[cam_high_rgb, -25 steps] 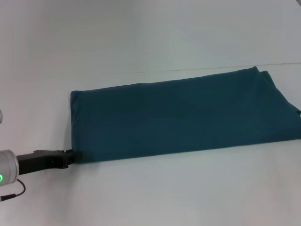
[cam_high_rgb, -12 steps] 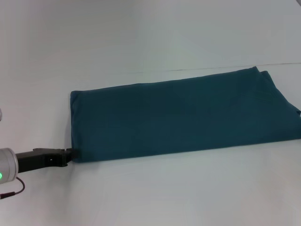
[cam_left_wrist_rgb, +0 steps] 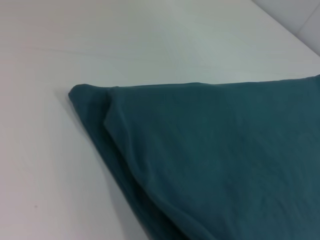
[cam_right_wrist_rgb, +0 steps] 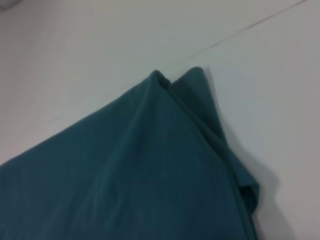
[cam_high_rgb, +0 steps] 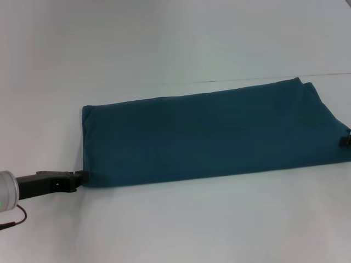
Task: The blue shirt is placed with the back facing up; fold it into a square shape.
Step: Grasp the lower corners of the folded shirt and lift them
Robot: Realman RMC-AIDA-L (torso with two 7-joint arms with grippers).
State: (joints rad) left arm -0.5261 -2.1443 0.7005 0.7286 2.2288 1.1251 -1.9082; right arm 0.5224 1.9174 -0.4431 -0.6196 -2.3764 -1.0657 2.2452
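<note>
The blue shirt point(cam_high_rgb: 208, 137) lies flat on the white table as a long folded strip, running from near left to far right, plain side up. My left gripper point(cam_high_rgb: 83, 176) sits at table height right against the strip's near-left corner. A dark tip of my right gripper point(cam_high_rgb: 346, 139) shows at the strip's right end, at the picture's edge. The left wrist view shows the shirt's layered left corner point(cam_left_wrist_rgb: 115, 115). Its doubled right-hand corner point(cam_right_wrist_rgb: 175, 100) fills the right wrist view. No fingers show in either wrist view.
The white table point(cam_high_rgb: 175, 219) surrounds the shirt on all sides. A thin seam line point(cam_high_rgb: 247, 80) crosses the table just behind the shirt's far edge.
My left gripper has closed at the shirt's near-left corner. A dark tip of the right gripper has appeared at the right end.
</note>
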